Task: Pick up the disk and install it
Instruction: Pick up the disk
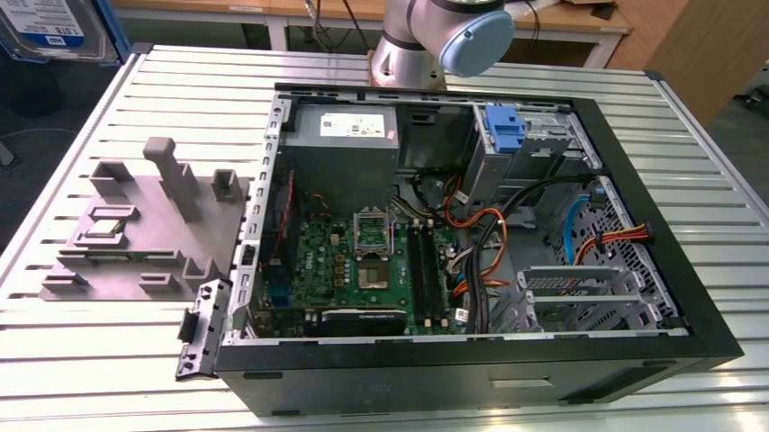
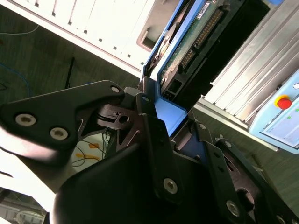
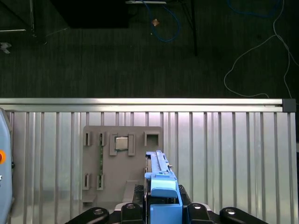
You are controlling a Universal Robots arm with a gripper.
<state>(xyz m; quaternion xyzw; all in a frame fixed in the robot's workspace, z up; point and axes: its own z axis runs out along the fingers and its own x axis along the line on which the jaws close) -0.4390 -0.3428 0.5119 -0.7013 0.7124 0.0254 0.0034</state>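
**Disk up in the grip, install yet to come**

And here we are: the end effector (image 3: 162, 208) is closed down on the disk (image 3: 160, 179), its black fingers (image 3: 138, 198) pressed against either side of the blue carrier bracket. In the second wrist view the disk (image 2: 196, 39) shows its green circuit-board face and connector row, blue frame around it, jutting out past the fingers.

The disk is off the desk (image 1: 673, 117) altogether, hanging in the air above the grey fixture (image 3: 117, 158). That fixture (image 1: 144, 225) sits by the desk edge on the exterior view's left. At the top corner on that same side, a blue-framed drive with a white-and-blue label (image 1: 49, 27) is cut off by the frame. It is probably this same disk held high, though I can't be sure from that sliver.

So, my read is that the pick-up half is done. The install half is not: the open computer case (image 1: 481, 369) lies in the middle of the desk, well apart from the disk. A blue caddy (image 1: 506, 130) stands in its far corner near the arm's base, and nothing labelled is seated in there.
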